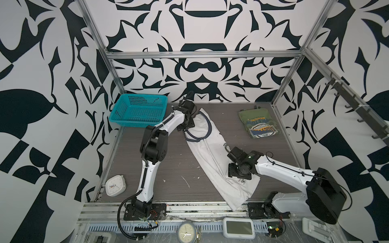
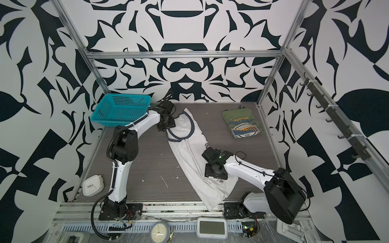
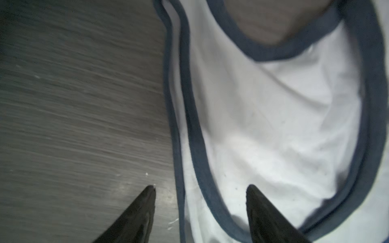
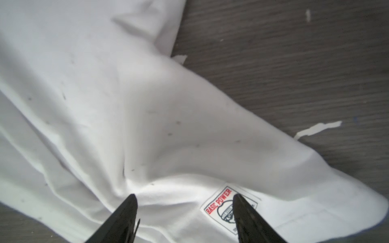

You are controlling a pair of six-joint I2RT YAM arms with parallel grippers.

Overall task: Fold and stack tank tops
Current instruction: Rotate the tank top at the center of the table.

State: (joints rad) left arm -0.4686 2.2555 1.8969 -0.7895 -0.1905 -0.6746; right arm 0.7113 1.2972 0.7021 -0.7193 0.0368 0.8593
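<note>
The left end effector (image 3: 201, 187) is seen with its fingers spread apart and nothing gripped. The navy-trimmed edge of the white tank top (image 3: 273, 126) lies just below and between them, with one fingertip over bare table (image 3: 73, 105). The right end effector (image 4: 185, 196) is likewise spread and empty above the same shirt's hem end, its sewn label (image 4: 219, 202) beneath. The folded olive tank top (image 1: 259, 124) is seen well apart from both.

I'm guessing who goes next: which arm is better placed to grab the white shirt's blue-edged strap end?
Left arm. Its open jaws straddle the navy trim of the white cloth tank top; the right arm hangs over the hem, by the red-lettered label.
</note>
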